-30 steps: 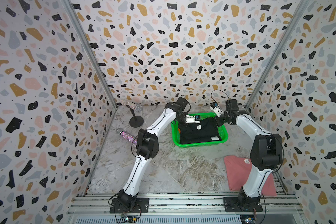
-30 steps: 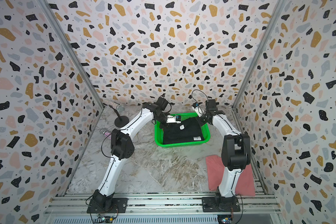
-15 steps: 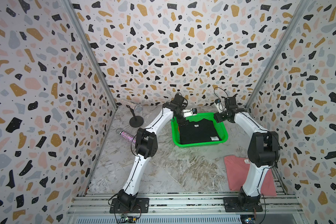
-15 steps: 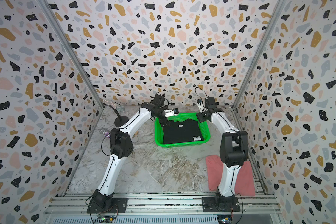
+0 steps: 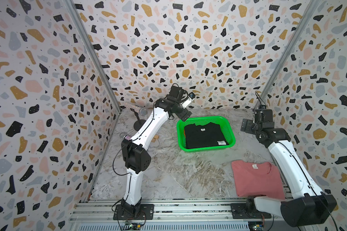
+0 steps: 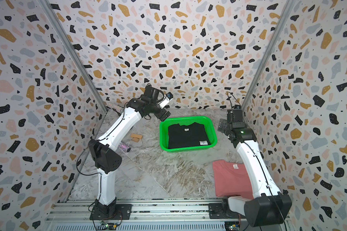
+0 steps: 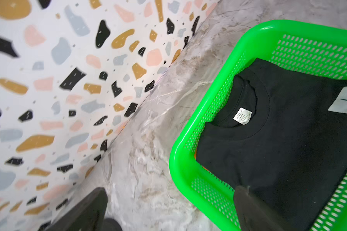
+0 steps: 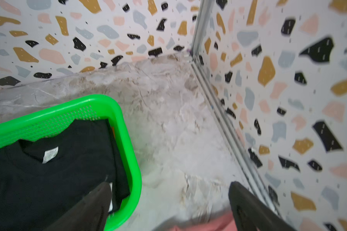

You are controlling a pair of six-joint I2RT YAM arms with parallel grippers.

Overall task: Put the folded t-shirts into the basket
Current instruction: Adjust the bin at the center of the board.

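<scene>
- Marble tabletop: spreads beneath both grippers.
- Dusty pink t-shirt: folded flat on the tabletop, outside the basket, well behind the right gripper towards its arm's base; that arm crosses over one edge of it.
- Green mesh basket: sits between the two grippers.
- Black t-shirt: folded, lies inside the basket on top, collar towards the left gripper.
- Left gripper: jaws spread wide, empty, poised over the basket's far corner; in the wrist view one finger hangs over the black t-shirt.
- Right gripper: jaws apart, empty, just outside the basket's other side.
- Orange t-shirt: only a sliver shows under the black t-shirt, against the basket wall nearest the left gripper.
- White square label: on the black t-shirt's corner nearer the right gripper.
</scene>
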